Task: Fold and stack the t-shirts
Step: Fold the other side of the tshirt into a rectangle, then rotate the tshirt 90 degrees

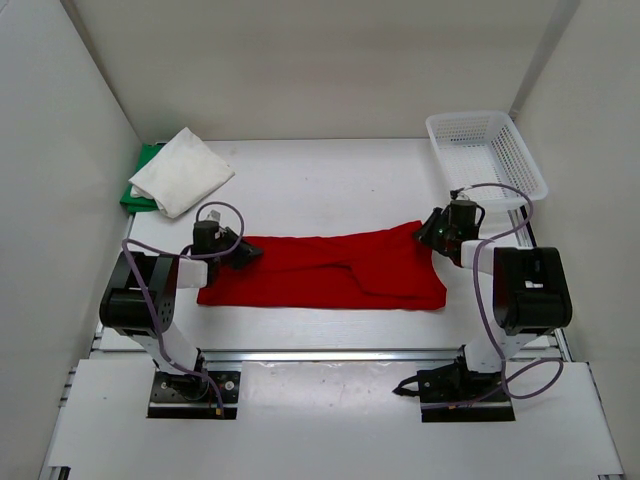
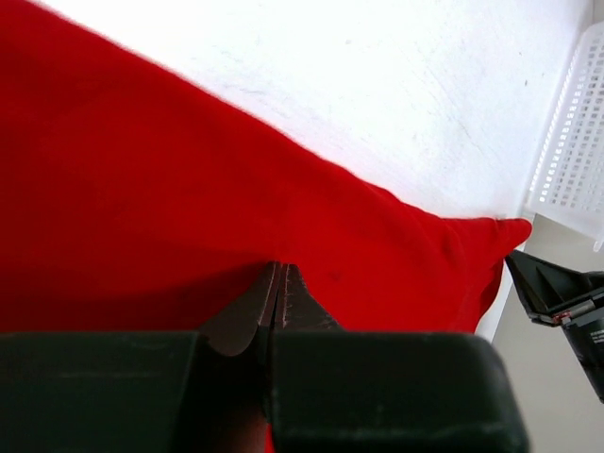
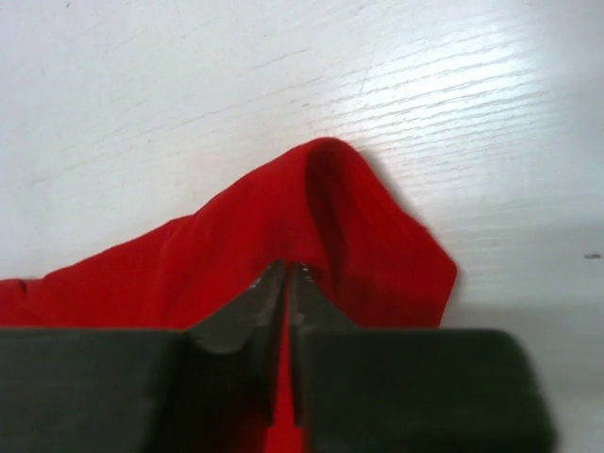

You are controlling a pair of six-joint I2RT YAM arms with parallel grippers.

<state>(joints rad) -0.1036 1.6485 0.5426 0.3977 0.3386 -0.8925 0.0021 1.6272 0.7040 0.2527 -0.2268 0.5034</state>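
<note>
Red shirt [image 1: 320, 270] is seen spread flat as a long band on the table [image 1: 320, 190], nearer the arms than the basket [image 1: 520, 150] and to its left. White shirt [image 1: 182, 172] is laid folded on top of the green shirt [image 1: 140, 185], and both are found well apart from the basket, at the far corner opposite it. Only a strip of green is shown under the white.

The end of the red shirt farthest from the basket is held by the left gripper [image 1: 245, 252]. In the left wrist view its jaws are pressed together, with a pinch of red cloth caught at the tips. The end nearest the basket is held by the right gripper [image 1: 428, 232]. In the right wrist view its jaws are drawn almost together, and a raised peak of red cloth is gripped between them. Both pinches are placed on the shirt's edge that faces the basket side of the table.

The red shirt is judged to be the last one to be folded, since the other two are already stacked. The step in hand is taken to be a fold with both corners gripped. For the next move, both corners would probably have to be let go by the grippers, and the band left lying where it is. A further fold is likely to be needed before the shirt can be set on the white shirt.
</note>
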